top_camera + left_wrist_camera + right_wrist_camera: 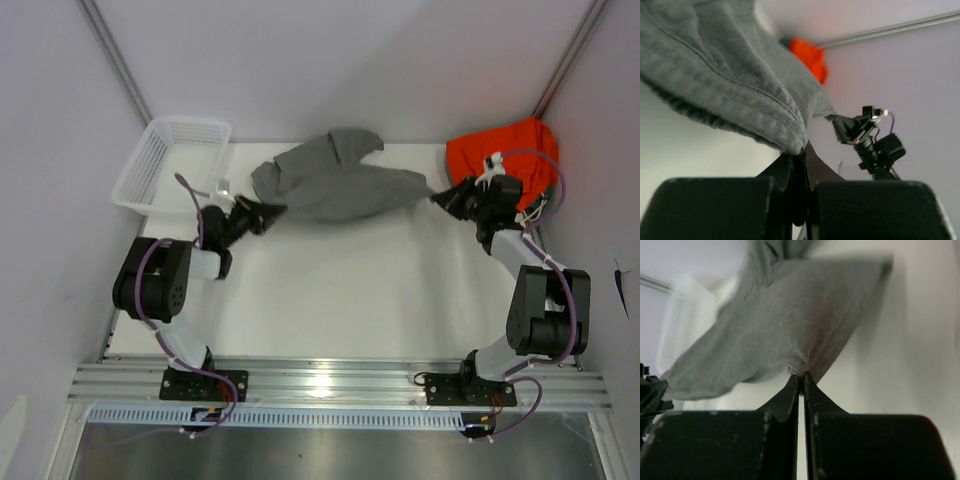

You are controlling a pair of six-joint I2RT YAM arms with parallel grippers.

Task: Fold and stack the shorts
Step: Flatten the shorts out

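Shorts point(335, 180) of grey jersey are stretched across the far half of the white worktop point(340, 300), between the two arms. The left pincer point(272, 212) holds the left end of the cloth. In the left wrist view its two fingers are closed together on a folded corner of the grey fabric, with only a thin line between them. The right pincer point(437, 197) holds the right end. In the right wrist view its fingertips are pressed together on a small pinch of the fabric, and the cloth spreads away from this pinch like a fan.

Both held ends look raised from the worktop. If the middle of the shorts touches the surface, I cannot tell from these views. One flap of the cloth points toward the far wall.

An orange garment point(500, 155) lies in the far right corner, just behind the right pincer and apart from the shorts. A white basket point(150, 165) stands at the far left corner, tilted, near the left pincer but not touching the grey cloth.
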